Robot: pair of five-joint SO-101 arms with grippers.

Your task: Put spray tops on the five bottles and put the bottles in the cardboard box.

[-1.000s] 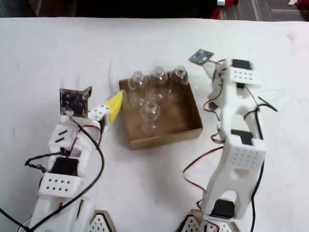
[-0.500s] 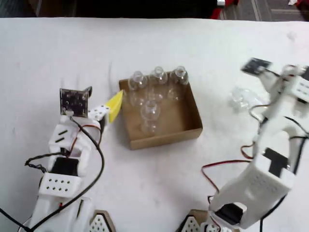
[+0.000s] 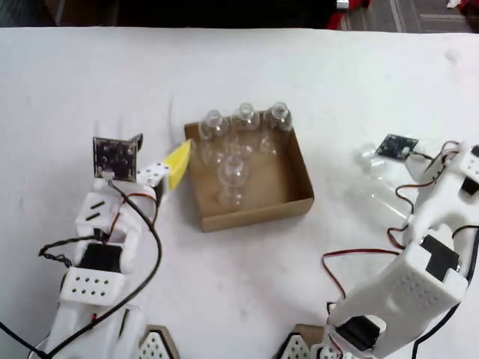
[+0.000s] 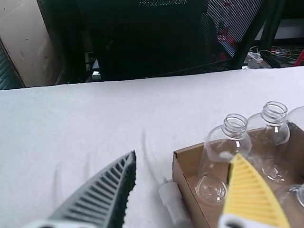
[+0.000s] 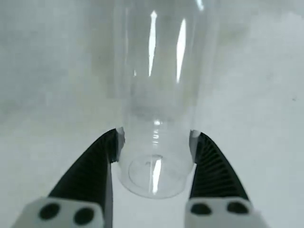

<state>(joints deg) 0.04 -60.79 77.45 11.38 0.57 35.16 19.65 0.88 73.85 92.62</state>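
Note:
The cardboard box (image 3: 288, 196) sits mid-table with several clear bottles standing in it, three along the back (image 3: 243, 120) and one in front (image 3: 232, 176). All have open necks (image 4: 235, 124) with no spray tops. My left gripper (image 4: 185, 156) is open at the box's left corner, its yellow finger (image 3: 178, 161) over the box wall. A small white piece (image 4: 170, 202) lies on the table beside that corner. A fifth clear bottle (image 3: 368, 158) lies on the table right of the box. My right gripper (image 5: 154, 137) is open, its fingers close against the base of this bottle (image 5: 156, 85).
The white table (image 3: 247, 284) is bare in front of the box and behind it. The right arm (image 3: 441, 187) stretches along the right side with loose cables. A dark chair and clutter stand beyond the table's far edge.
The right arm has swung from the box's back right corner out to the right and come down over the lying bottle. The left arm has not moved.

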